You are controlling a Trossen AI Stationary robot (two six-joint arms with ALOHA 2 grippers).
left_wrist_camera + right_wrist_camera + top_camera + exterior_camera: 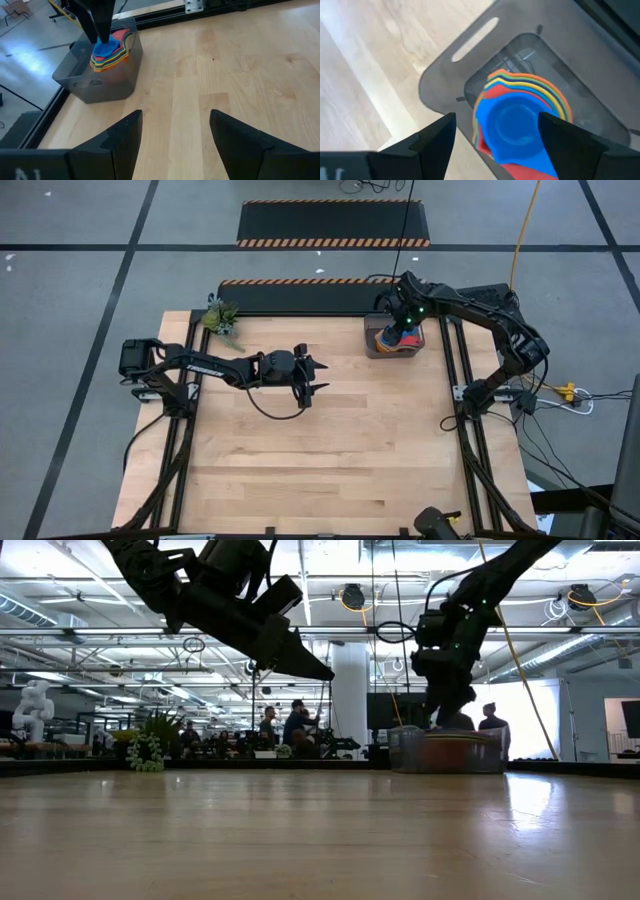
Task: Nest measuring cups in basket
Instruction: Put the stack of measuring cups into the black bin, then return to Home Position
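Note:
The dark grey basket (371,346) stands at the table's far right, also seen in the left wrist view (102,86). Inside it sit nested measuring cups (116,56), with red, orange, yellow and green rims showing and a blue cup (512,132) on top. My right gripper (495,125) hangs over the basket, pointing steeply down, open, one finger on either side of the blue cup. My left gripper (322,377) hovers open over the bare table's middle, nothing between its fingers (125,140). My right gripper's fingers straddle the blue cup's rim (485,117) from above. A gap shows on one side. On the other side the finger (555,132) meets the rim in the picture, and I cannot tell whether it touches. The cup rests in the stack.
A small green plant (220,318) stands at the table's far left corner. Black and orange striped mats (335,225) lie on the floor beyond the far edge. Bare wood (330,450) stretches across the middle and near side. People show far off in the room (295,725).

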